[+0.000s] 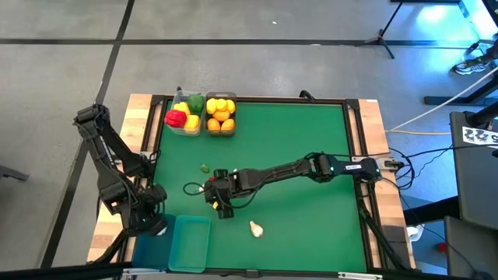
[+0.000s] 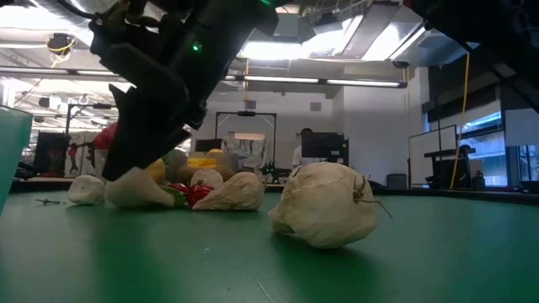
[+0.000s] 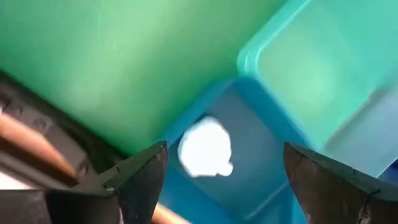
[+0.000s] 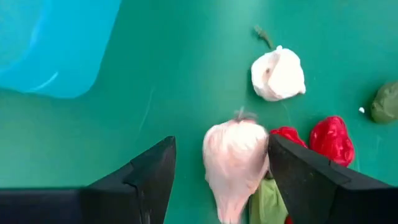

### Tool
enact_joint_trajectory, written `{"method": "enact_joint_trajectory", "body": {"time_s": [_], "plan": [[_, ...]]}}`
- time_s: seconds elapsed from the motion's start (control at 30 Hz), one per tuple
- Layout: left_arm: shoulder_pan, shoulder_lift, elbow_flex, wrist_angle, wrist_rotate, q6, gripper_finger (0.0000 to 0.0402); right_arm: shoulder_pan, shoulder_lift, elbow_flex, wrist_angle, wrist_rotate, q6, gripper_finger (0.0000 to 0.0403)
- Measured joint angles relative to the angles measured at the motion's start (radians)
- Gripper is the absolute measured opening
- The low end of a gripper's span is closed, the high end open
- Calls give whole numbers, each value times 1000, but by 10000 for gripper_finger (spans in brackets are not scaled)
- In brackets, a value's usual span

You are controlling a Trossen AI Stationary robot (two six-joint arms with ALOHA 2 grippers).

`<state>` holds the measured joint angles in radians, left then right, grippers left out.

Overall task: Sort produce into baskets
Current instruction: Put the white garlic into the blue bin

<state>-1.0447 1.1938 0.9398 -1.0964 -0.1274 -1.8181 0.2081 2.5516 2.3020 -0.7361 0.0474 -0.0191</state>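
My right end effector point(image 4: 217, 180) stands wide astride a garlic bulb point(image 4: 235, 163), seemingly not yet gripping; it's light and papery, so I'd pinch its plump middle gently.

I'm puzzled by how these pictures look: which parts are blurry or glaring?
Low view: the near garlic bulb is sharp, the dark arm above soft, ceiling lights glaring. Left wrist view: the white piece in the blue bin is a washed-out blur. High view: evenly lit.
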Motion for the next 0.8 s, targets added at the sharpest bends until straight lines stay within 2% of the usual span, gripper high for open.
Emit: {"method": "enact_joint_trajectory", "body": {"time_s": [0.17,0.33,0.43,0.57,0.7,0.8], "plan": [[0,0,0,7,-91,7,311,0,14,0,-4,6,18,246],[0,0,0,7,-119,7,311,1,29,0,-32,18,18,242],[0,0,0,7,-120,10,311,1,37,1,-35,34,19,224],[0,0,0,8,-146,-13,311,1,38,0,-39,37,19,180],[0,0,0,52,-289,-6,311,1,34,0,-45,27,24,128],[0,0,0,96,-424,15,311,1,17,0,-42,1,27,106]]}}
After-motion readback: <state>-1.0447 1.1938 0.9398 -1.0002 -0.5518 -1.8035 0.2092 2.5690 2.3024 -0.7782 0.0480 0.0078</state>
